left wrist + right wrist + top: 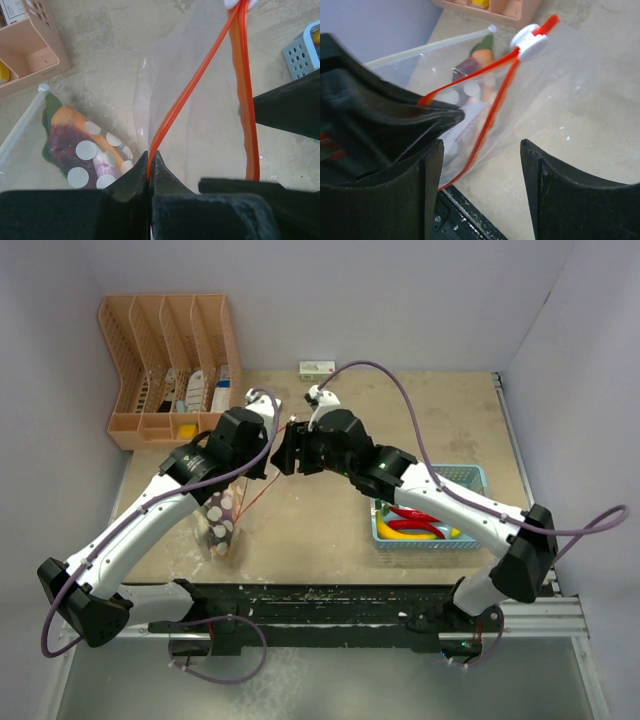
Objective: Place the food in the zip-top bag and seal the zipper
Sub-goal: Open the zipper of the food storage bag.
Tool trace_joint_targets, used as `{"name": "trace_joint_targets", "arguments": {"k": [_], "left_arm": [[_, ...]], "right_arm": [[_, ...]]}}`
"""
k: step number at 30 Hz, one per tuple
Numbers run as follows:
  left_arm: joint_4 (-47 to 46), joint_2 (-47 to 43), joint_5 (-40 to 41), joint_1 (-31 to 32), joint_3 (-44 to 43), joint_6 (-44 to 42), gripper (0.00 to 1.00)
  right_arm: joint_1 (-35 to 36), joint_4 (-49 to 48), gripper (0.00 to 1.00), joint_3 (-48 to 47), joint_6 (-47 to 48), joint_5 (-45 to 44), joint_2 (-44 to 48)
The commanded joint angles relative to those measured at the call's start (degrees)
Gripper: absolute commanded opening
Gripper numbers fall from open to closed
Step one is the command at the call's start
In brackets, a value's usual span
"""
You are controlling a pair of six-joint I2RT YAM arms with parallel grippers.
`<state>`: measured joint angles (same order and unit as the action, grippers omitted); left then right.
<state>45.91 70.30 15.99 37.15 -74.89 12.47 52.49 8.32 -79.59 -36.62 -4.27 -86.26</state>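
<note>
The zip-top bag (222,525) hangs from my left gripper (266,460), its bottom resting on the table. Inside it lie green, orange and purple food pieces (62,137). In the left wrist view my left gripper (150,164) is shut on the red-orange zipper (200,75), whose two strips gape apart. A white slider (530,42) sits at the zipper's far end. My right gripper (480,175) is open; one zipper strip (495,105) runs between its fingers, untouched. It sits right next to the left gripper (288,455). Red chili and yellow banana food (415,523) lies in the light blue basket (470,478).
A peach organizer rack (170,370) stands at the back left, close behind the bag. A small white box (317,368) lies at the back wall. The black rail (330,600) runs along the table's near edge.
</note>
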Motion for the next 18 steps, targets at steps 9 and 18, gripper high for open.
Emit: {"name": "trace_joint_targets", "arguments": {"k": [9,18], "left_arm": [[0.8,-2.1,8.4,-0.3,-2.0,-2.2,0.0],[9.4,-2.1,20.8,-0.4,-6.3,-3.1,0.0]], "right_arm": [[0.5,13.5,0.26,1.6,-5.0,-16.3,-0.3],[-0.7,25.0,0.19,-0.9,-5.4,-30.7,-4.3]]}}
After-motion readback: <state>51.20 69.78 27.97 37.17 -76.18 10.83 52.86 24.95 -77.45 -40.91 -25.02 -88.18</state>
